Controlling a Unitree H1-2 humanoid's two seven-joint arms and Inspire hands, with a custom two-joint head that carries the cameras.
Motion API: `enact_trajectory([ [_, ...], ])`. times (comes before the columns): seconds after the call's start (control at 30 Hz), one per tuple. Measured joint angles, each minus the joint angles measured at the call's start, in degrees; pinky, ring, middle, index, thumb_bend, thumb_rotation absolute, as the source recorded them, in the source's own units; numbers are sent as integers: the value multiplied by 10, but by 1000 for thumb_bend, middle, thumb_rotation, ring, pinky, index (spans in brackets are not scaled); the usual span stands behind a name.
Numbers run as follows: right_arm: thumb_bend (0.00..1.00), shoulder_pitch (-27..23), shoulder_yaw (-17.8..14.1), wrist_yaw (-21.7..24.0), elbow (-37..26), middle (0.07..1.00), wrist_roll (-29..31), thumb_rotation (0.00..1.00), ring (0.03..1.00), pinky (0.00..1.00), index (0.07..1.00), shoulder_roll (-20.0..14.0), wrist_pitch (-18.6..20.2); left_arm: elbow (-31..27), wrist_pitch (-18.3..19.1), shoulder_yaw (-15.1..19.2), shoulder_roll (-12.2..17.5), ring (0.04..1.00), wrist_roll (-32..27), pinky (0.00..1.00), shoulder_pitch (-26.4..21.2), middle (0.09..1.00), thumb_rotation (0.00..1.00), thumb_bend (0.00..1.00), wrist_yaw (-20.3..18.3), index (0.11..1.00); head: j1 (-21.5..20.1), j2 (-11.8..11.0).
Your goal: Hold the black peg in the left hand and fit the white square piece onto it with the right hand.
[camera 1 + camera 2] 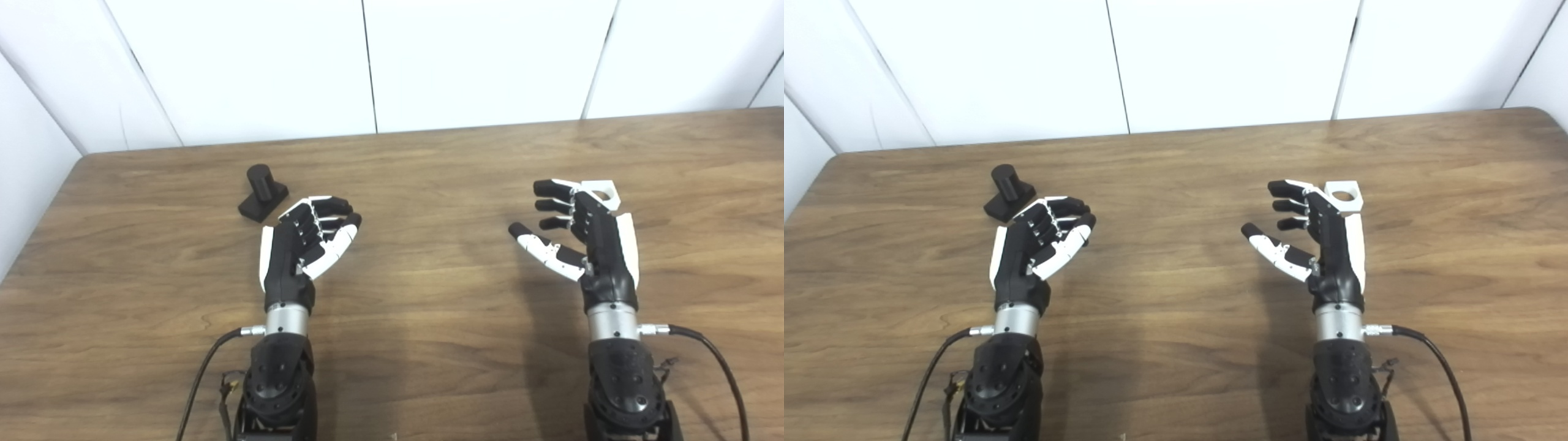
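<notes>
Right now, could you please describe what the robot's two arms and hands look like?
The left hand and right hand match: black bodies and fingers with white panels on the thumbs and outer edges. Each joins a silver metal wrist ring, then a black forearm dotted with small screws. A black cable plugs into each wrist's outer side through a silver connector. No sleeves, no readable markings.

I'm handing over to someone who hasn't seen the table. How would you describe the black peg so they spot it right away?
Start at the wooden table and look to its far left part, just beyond the left robot hand. The black peg stands there: a short upright cylinder on a flat square base. It is the only all-black loose piece.
</notes>
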Motion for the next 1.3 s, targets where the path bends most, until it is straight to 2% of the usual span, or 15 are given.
enact_trajectory([
  [0.07, 549, 0, 0, 0, 0, 706, 0, 39, 683, 569, 661, 0, 0, 0, 0, 0, 0, 526, 0, 424, 0, 582, 85, 503, 0, 491, 16, -1],
  [0.1, 547, 0, 0, 0, 0, 704, 0, 37, 683, 570, 660, -1, 0, 0, 0, -1, 0, 525, 1, 423, 0, 580, 84, 503, 0, 491, 51, -6],
  [0.17, 545, 1, -2, 0, 0, 701, 2, 33, 679, 562, 657, -5, -1, 0, 0, -5, -2, 523, 4, 422, 0, 580, 84, 502, 1, 491, 85, -13],
  [0.2, 543, 1, -5, 1, 0, 702, 4, 26, 680, 564, 657, -9, -1, 0, 0, -8, -3, 527, 8, 434, 0, 580, 85, 503, 2, 491, 115, -21],
  [0.37, 550, 7, -18, 3, 1, 695, 17, 4, 677, 564, 657, -29, -6, 17, -14, -21, -25, 523, 16, 455, 1, 560, 85, 505, 13, 489, 152, -36],
  [0.47, 557, 8, -24, 1, 8, 690, 20, 0, 667, 548, 647, -36, -15, 27, -24, -24, -35, 517, 17, 459, 2, 552, 85, 505, 20, 489, 157, -40],
  [0.9, 588, 10, -27, 0, 10, 687, 24, 47, 680, 558, 641, -37, -23, 31, -29, -25, -33, 569, 27, 476, 2, 579, 85, 503, 28, 489, 152, -46],
  [1.13, 588, 10, -28, 0, 10, 682, 24, 22, 676, 551, 637, -37, -23, 18, -20, -22, -11, 572, 54, 479, -3, 599, 82, 504, 28, 492, 150, -47],
  [1.3, 584, 10, -28, 0, 10, 679, 24, 16, 672, 548, 635, -37, -23, 1, -17, -18, 10, 610, 69, 504, -9, 644, 78, 505, 26, 496, 149, -47],
])
